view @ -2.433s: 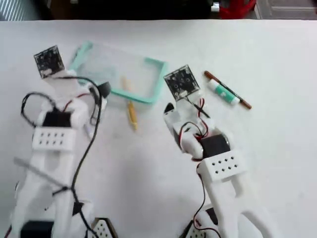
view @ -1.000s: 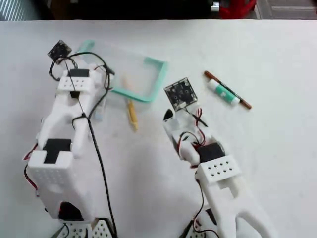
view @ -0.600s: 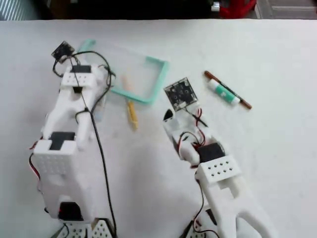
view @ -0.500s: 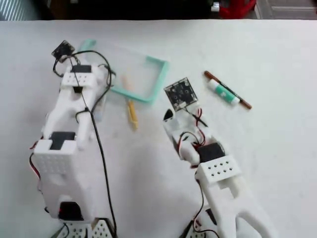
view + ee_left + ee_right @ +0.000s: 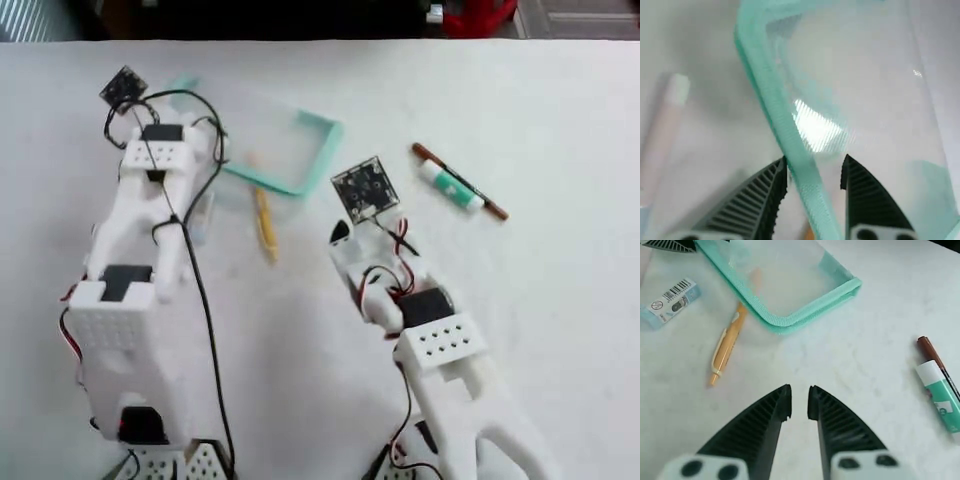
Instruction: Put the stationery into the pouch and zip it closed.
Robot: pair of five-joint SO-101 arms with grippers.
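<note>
The clear pouch (image 5: 268, 145) with teal edging lies at the back left of the table. My left gripper (image 5: 814, 165) is at its near left edge, open around the teal band (image 5: 790, 145) that runs between the fingers. An orange pen (image 5: 264, 225) lies just in front of the pouch, and its far end shows through the clear wall (image 5: 754, 278); under or inside, I cannot tell. A blue-sleeved eraser (image 5: 670, 302) rests beside the left arm. A brown pen (image 5: 460, 181) and a green-white stick (image 5: 449, 187) lie at the right. My right gripper (image 5: 799, 395) hovers slightly open and empty, between the pouch and the brown pen.
The left arm (image 5: 135, 260) stretches over the table's left side and covers the pouch's left end. The right arm (image 5: 420, 320) stands in the middle front. White tabletop (image 5: 560, 300) lies free to the right and between the arms.
The left arm has unfolded and stretched out to the pouch's near left edge. In the last half second the pouch's near edge shifted slightly away with it. The right arm has kept still.
</note>
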